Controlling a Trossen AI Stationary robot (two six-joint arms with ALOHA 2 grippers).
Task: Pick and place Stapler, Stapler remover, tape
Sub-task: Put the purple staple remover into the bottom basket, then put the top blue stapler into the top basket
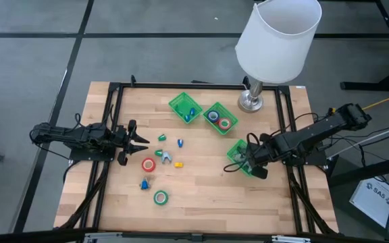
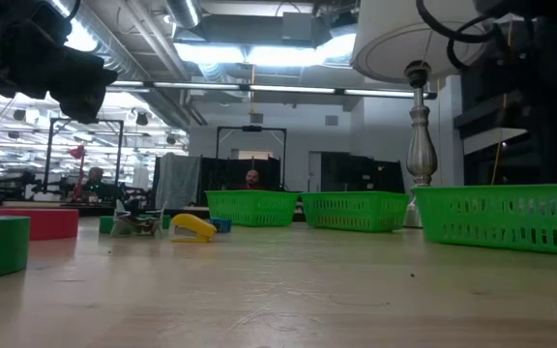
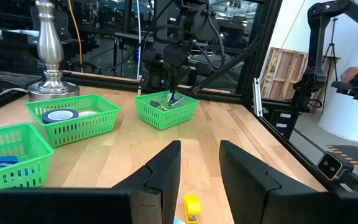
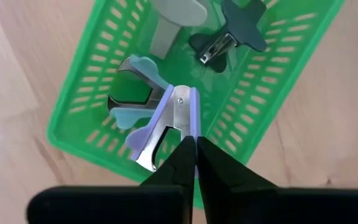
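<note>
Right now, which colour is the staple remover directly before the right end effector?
Lilac with a metal middle, staple remover, best in the right wrist view.

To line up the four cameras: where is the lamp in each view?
High view: lamp at the table's far edge, right of centre.
Low view: its stem behind the right baskets.
Left wrist view: its base behind the tape basket.
Right wrist view: not in it.
Shared landmark: the green baskets.
</note>
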